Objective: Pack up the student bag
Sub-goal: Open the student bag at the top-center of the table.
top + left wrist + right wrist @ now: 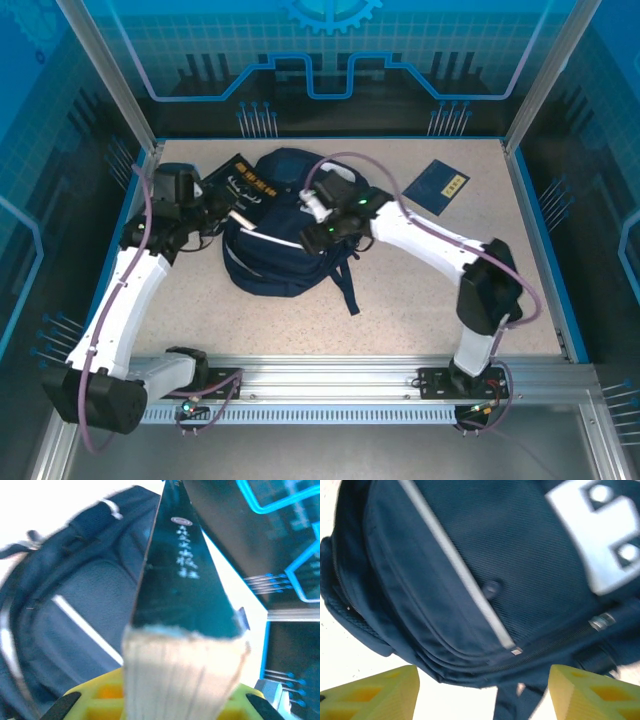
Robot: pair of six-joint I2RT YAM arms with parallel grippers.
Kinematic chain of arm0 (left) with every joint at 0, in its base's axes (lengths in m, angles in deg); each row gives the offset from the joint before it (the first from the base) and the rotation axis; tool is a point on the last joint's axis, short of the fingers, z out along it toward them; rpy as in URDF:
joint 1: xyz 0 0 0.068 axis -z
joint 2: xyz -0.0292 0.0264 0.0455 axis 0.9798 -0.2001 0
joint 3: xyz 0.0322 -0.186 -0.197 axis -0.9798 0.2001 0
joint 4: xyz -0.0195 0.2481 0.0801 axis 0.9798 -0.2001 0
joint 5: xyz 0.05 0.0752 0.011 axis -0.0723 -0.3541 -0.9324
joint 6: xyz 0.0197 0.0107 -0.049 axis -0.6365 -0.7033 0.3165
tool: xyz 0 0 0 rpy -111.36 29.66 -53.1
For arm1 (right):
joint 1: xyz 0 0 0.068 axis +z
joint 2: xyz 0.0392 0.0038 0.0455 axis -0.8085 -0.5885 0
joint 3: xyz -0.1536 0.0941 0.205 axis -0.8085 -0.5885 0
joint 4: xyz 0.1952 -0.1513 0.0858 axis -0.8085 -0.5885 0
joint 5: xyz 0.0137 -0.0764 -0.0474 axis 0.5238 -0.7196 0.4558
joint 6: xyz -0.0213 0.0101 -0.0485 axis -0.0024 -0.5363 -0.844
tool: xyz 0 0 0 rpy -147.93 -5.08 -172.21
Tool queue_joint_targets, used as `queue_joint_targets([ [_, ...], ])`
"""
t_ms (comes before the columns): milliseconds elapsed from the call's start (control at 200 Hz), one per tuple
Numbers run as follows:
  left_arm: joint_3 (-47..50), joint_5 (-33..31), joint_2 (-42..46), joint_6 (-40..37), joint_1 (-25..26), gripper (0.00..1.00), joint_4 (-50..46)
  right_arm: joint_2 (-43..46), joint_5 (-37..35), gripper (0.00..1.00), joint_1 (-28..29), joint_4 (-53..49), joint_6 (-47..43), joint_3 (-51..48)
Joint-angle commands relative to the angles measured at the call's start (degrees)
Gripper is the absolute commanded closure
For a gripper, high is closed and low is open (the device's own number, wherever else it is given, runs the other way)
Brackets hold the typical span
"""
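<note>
The top view was sharp and evenly lit from above. The pale bench point(420, 290) was bright, with only faint shadows around the student bag point(280, 265). In the left wrist view the bench glared to pure white, and the book point(182, 595) blurred at its page edges nearest the lens. In the right wrist view the bag's white patch point(600, 540) was smeared, and the right pincer point(484, 672) had its yellow fingers point(370, 692) out of focus.

We can read no text outright. The black book point(185, 590), just left of the bag point(285, 240), bears a column of pale characters, too blurred to make out. The blue booklet point(437, 184), right of the bag, carries a small yellow label, illegible.
</note>
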Motion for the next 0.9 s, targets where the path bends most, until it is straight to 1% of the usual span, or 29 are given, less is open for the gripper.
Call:
queue_joint_targets([
  [0, -3.3, 1.1, 1.9, -5.9, -4.8, 0.91, -6.6, -6.3, -2.9, 0.35, 4.5, -3.9, -9.5, 6.3],
  [115, -3.2, 1.8, 2.8, -7.6, -9.9, 0.91, -9.7, -13.5, -4.1, 0.39, 6.9, -6.0, -12.3, 13.6],
  [245, -1.8, 3.1, 4.7, -8.6, -14.7, 0.91, -11.7, -20.2, -6.6, 0.38, 8.0, -8.5, -16.1, 20.6],
  [335, -0.7, 4.6, 5.7, -8.9, -16.7, 0.91, -12.0, -23.6, -8.8, 0.37, 8.8, -10.3, -20.4, 24.0],
  [430, -0.1, 5.3, 6.3, -8.9, -17.5, 0.91, -12.3, -26.2, -10.2, 0.37, 9.5, -12.3, -24.5, 26.5],
  [550, 0.4, 5.9, 6.5, -8.8, -17.7, 0.91, -12.1, -28.3, -12.4, 0.37, 9.6, -14.1, -27.7, 29.1],
  [575, 0.6, 6.1, 6.5, -8.6, -17.7, 0.91, -12.0, -30.1, -12.7, 0.37, 9.7, -14.7, -28.3, 29.7],
  [725, 2.6, 9.1, 6.6, -6.8, -17.8, 0.92, -9.5, -32.8, -11.8, 0.35, 9.6, -17.9, -33.1, 31.2],
  [790, 3.2, 9.3, 6.7, -6.4, -17.8, 0.92, -9.1, -33.7, -13.0, 0.35, 9.4, -17.6, -33.7, 31.3],
  [860, 3.3, 9.0, 6.8, -6.4, -17.7, 0.92, -9.2, -34.5, -14.4, 0.36, 8.9, -17.1, -33.0, 31.7],
  [895, 3.3, 8.6, 7.0, -6.5, -17.8, 0.92, -9.4, -34.7, -15.1, 0.42, 8.6, -16.4, -32.5, 31.6],
])
